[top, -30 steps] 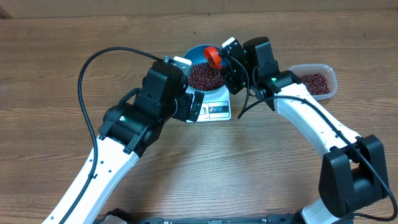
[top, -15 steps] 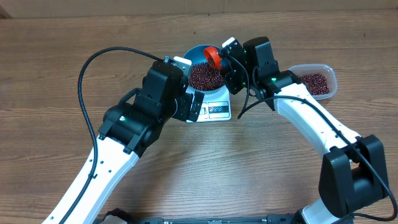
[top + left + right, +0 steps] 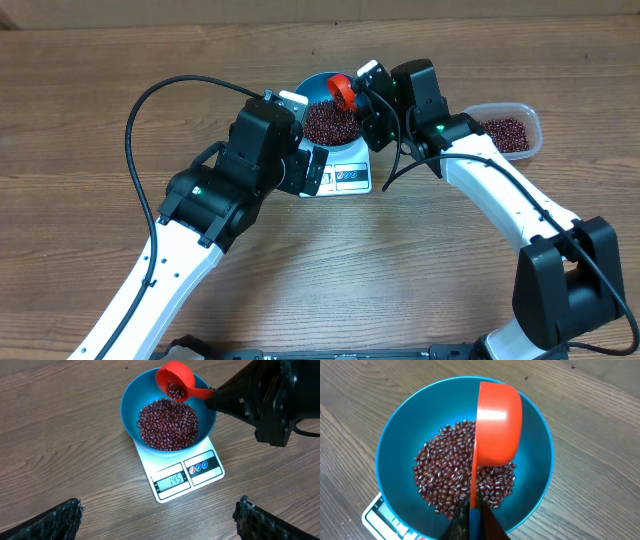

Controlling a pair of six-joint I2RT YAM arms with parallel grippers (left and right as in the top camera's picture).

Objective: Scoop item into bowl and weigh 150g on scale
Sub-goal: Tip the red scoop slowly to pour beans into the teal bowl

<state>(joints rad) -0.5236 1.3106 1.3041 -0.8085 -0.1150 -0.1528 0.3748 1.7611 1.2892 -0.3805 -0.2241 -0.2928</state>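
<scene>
The blue bowl sits on the white scale, whose display reads 145. A maroon heap of beans covers part of the bowl's bottom. My right gripper is shut on the handle of a red scoop, tilted over the bowl's far side with a few beans in its cup. My left gripper hovers open over bare wood just in front of the scale, with nothing between its fingers.
A clear plastic tub holding more beans stands right of the scale, behind the right arm. Both arms crowd the scale from left and right. A black cable loops over the table on the left.
</scene>
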